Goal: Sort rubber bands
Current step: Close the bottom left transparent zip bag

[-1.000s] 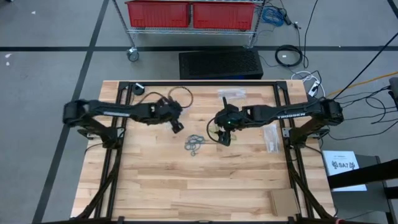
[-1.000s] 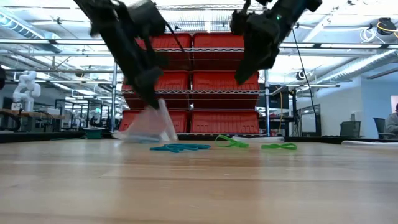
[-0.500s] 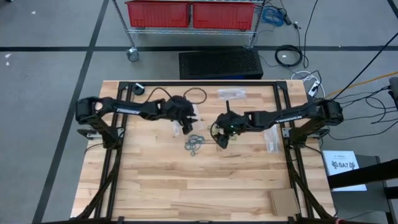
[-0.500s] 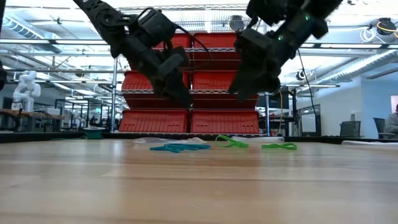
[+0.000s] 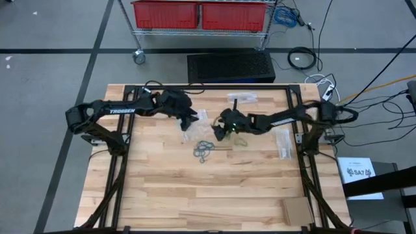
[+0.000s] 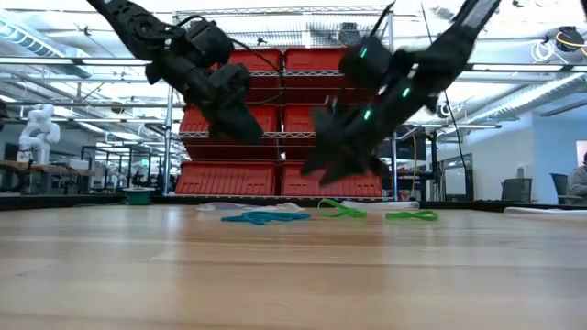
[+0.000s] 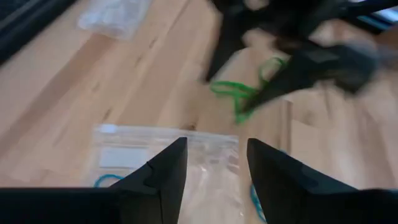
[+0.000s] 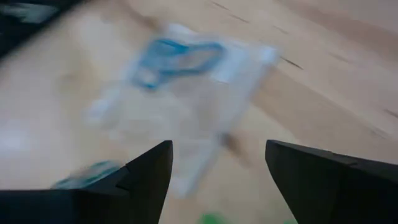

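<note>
High view: wooden table (image 5: pixel 162 195) with both arms reaching in toward its far middle. A clear plastic bag (image 5: pixel 193 132) lies flat on the wood just beside the left gripper (image 5: pixel 189 121), with a second bag (image 5: pixel 283 143) well apart near the right edge. Smallest items: the rubber bands (image 5: pixel 205 149), a loose grey-blue and blue cluster near the table's centre, plus green ones (image 5: pixel 239 139) just under the right gripper (image 5: pixel 224 130).

Left gripper: fingers spread, nothing between them (left wrist view shows the bag (image 7: pixel 168 158) flat on the wood beyond its tips, a blue band (image 7: pixel 106 180) visible through the plastic). Right gripper: fingers wide apart, empty, hanging over the bag and the green bands; its wrist view shows blue bands (image 8: pixel 177 56) inside the bag (image 8: pixel 186 93).

Step in hand, by my reading: the blue bands' bag has been set down and the right arm is moving left toward it. Next move calls for a low, fine pinch on the bag without dragging the loose bands.

Orientation: low view shows the green bands (image 6: pixel 341 210) lying flat, stretched loops with long axes roughly across the table; the central cluster is tangled, no single axis to report.
</note>
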Available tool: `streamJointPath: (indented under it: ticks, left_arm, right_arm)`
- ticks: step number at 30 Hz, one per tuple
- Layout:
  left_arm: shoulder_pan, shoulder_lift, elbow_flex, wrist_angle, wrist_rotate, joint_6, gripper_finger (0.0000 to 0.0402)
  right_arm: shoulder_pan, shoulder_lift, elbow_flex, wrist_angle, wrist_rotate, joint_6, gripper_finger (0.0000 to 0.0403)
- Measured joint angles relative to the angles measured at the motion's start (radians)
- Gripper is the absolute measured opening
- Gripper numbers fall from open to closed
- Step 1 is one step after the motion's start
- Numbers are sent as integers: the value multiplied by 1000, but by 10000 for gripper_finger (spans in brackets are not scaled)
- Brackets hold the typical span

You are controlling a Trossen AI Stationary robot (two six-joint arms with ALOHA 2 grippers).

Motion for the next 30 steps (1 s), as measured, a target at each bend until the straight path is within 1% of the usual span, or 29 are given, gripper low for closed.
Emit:
streamJointPath:
  ticks: [2, 4, 6, 8, 10, 13, 15, 17, 19, 22, 23, 24, 25, 27, 30]
  left_arm:
    - [18, -3, -21, 6, 37, 0, 173]
    - [30, -3, -42, 24, 70, -14, 173]
    - [43, -3, -65, 85, 124, -46, 173]
    - [52, -4, -82, 143, 176, -68, 173]
    - [61, -4, -90, 166, 208, -78, 173]
    - [71, -4, -91, 167, 219, -78, 173]
    - [77, -4, -91, 168, 236, -78, 173]
    - [84, -4, -91, 169, 264, -77, 173]
    - [91, -4, -91, 169, 292, -68, 173]
    - [105, -4, -91, 169, 319, -52, 172]
    - [108, -4, -91, 170, 321, -52, 169]
    - [110, -4, -91, 172, 322, -51, 165]
    - [112, -7, -91, 171, 322, -50, 159]
    - [116, -18, -92, 173, 326, -50, 143]
    - [116, -37, -92, 203, 365, -47, 115]
  right_arm:
    - [-29, 61, 31, 7, -2, 17, 252]
    - [-46, 121, 64, 19, -33, 33, 256]
    - [-50, 178, 102, 42, -58, 34, 261]
    - [-50, 218, 149, 46, -58, 32, 264]
    - [-49, 257, 192, 51, -53, 33, 264]
    - [-49, 306, 246, 47, -22, 53, 253]
    - [-49, 333, 267, 53, -8, 39, 231]
    - [-49, 350, 277, 63, -3, 22, 195]
    - [-44, 354, 277, 66, 4, -5, 145]
    - [-33, 349, 276, 54, 36, -64, 59]
    - [-30, 343, 275, 41, 39, -80, 33]
    - [-25, 337, 274, 33, 44, -101, 17]
    - [-20, 325, 274, 14, 41, -128, 10]
    - [-13, 293, 271, -38, 2, -160, 13]
    - [-3, 226, 270, -122, 2, -229, 13]
